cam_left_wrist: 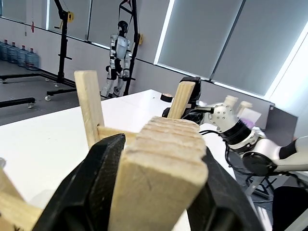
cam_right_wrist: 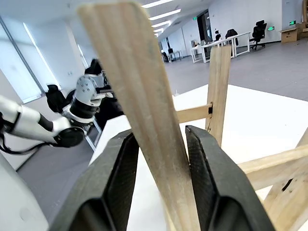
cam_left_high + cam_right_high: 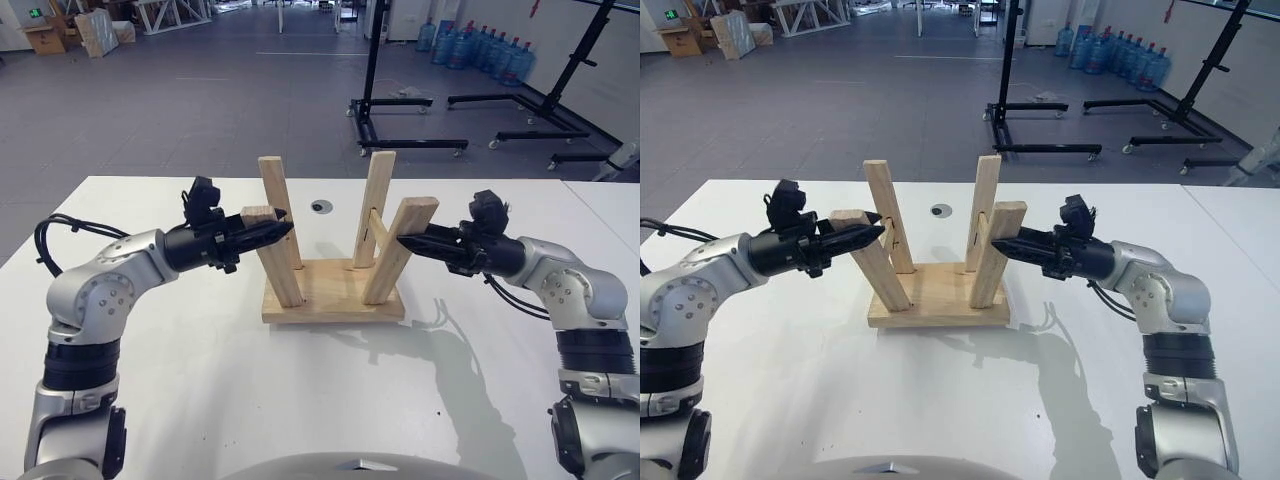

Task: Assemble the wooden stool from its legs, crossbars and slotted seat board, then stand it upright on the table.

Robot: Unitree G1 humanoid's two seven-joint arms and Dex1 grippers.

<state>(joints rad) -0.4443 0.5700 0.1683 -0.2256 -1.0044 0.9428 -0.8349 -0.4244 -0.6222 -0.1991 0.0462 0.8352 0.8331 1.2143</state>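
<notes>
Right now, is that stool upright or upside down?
Upside down: its seat board lies flat on the table, with the legs pointing up.

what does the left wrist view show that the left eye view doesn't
Wrist view adds: the end grain of the leg clamped in the left gripper, plus tall windows behind. Eye view adds: the seat board lying flat, all four legs pointing up. Shared: the white table, and the right gripper holding the opposite leg.

Open workshop hall around a white table (image 3: 200,380).
Grey floor (image 3: 200,100) stretches beyond the jaws; black wheeled stands (image 3: 415,143) far ahead, blue water bottles (image 3: 480,45) behind them, cardboard boxes (image 3: 45,38) far past the left jaws, ceiling strip lights (image 2: 166,12) overhead.
</notes>
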